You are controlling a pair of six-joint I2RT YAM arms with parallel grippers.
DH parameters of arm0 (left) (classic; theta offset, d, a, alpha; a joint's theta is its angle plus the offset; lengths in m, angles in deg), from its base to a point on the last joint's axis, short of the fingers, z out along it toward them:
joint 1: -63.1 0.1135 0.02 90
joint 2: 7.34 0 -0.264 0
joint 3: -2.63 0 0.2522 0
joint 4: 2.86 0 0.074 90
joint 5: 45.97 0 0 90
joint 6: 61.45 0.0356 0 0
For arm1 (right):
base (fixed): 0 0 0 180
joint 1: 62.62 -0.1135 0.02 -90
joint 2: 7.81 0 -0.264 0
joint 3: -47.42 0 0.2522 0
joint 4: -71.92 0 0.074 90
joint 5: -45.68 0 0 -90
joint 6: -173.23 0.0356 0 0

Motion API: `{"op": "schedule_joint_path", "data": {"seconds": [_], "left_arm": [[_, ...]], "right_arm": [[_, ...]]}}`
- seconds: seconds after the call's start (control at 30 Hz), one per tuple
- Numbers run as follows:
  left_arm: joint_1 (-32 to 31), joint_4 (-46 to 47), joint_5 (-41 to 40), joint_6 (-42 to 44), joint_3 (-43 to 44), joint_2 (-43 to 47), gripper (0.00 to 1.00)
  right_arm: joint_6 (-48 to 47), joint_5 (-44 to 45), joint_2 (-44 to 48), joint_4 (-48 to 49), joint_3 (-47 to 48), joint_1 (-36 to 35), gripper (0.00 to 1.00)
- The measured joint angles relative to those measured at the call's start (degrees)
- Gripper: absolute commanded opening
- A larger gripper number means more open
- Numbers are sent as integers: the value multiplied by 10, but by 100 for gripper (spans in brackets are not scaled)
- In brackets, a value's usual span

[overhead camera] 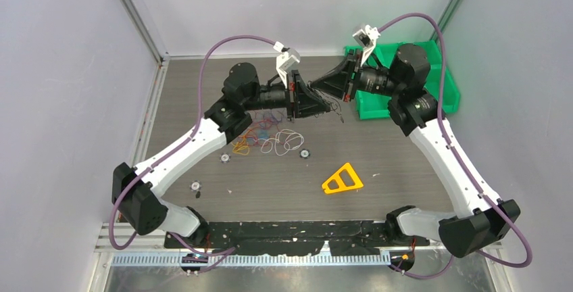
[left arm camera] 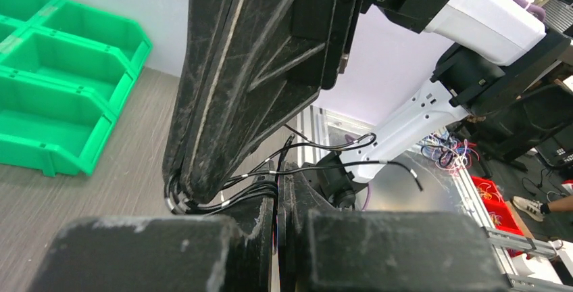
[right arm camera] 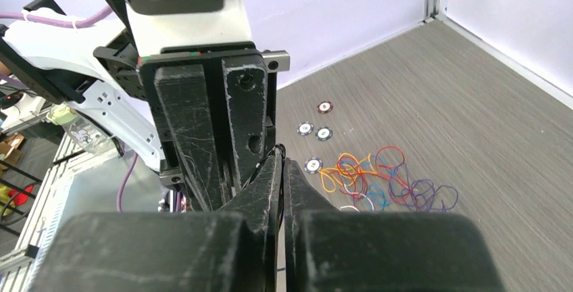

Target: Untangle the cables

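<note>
Both grippers are raised above the table, their tips crossing. My left gripper (overhead camera: 332, 105) is shut on a bundle of thin black cables (left arm camera: 324, 167) with white bands; its tips show in the left wrist view (left arm camera: 279, 178). The black cables loop around the right gripper's fingers (left arm camera: 236, 76) and one end hangs free (overhead camera: 342, 115). My right gripper (overhead camera: 317, 90) is shut on the same black cables (right arm camera: 278, 149) at its tip (right arm camera: 282, 161). A loose pile of red, blue, orange and purple cables (overhead camera: 260, 133) (right arm camera: 385, 177) and white cable loops (overhead camera: 287, 142) lie on the table below.
A green bin set (overhead camera: 442, 76) stands at the back right, also in the left wrist view (left arm camera: 54, 103). A yellow triangle (overhead camera: 342, 180) lies front centre. Small round discs (overhead camera: 305, 153) (overhead camera: 224, 158) (overhead camera: 195, 186) lie near the pile. Enclosure walls surround the table.
</note>
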Motion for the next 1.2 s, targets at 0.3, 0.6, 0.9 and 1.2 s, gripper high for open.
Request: {"op": "schedule_joint_path", "data": {"seconds": [0.3, 0.6, 0.9, 1.2], "left_arm": [[23, -53, 23, 68, -24, 29, 0], [40, -198, 55, 246, -17, 54, 0], [38, -257, 83, 306, 15, 53, 0], [28, -309, 100, 333, 52, 26, 0]], "right_arm": [[-46, -23, 4, -97, 48, 20, 71], [-191, -56, -22, -296, 169, 44, 76], [-283, -54, -82, -422, 201, -16, 58], [-265, -58, -91, -400, 194, -41, 10]]}}
